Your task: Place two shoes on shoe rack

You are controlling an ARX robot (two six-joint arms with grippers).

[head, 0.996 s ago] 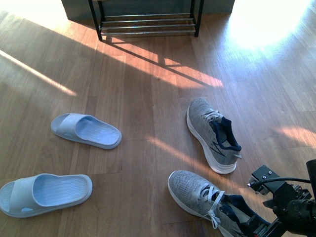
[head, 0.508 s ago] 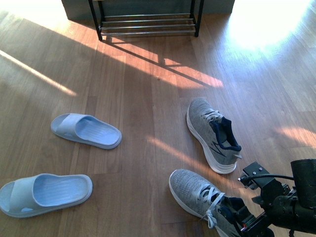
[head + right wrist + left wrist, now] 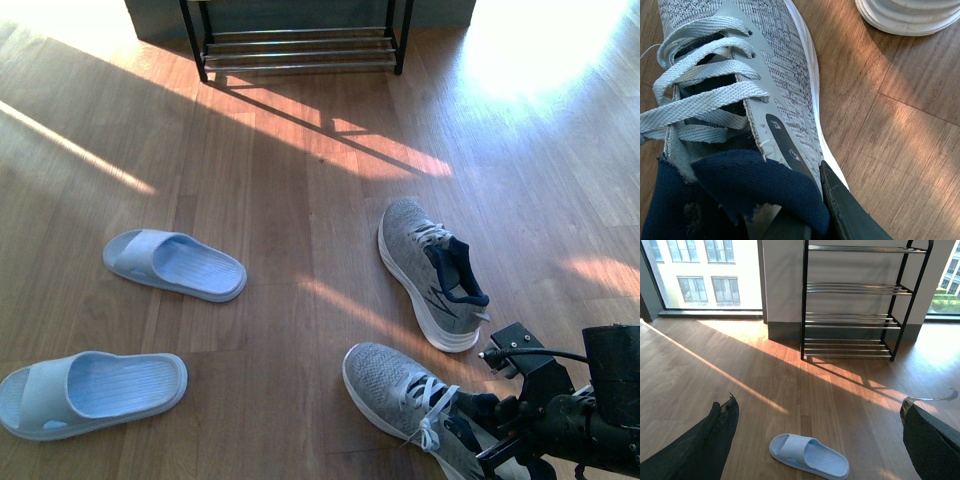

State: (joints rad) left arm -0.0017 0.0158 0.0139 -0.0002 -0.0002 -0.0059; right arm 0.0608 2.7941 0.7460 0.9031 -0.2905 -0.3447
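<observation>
Grey sneaker (image 3: 400, 392), the near one, lies on the wooden floor (image 3: 280, 220) at your 5 o'clock, toe toward 10 o'clock. Your right gripper (image 3: 497, 447) is clamped on its navy collar (image 3: 755, 185). Your left gripper (image 3: 818, 405) hangs spread wide, holding nothing, and the shoe rack (image 3: 300, 48) stands at 12 o'clock.

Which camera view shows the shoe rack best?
The left wrist view: the shoe rack shows nearly whole, several chrome tiers visible. The front view catches only its lowest bars; the right wrist view shows none of it.
</observation>
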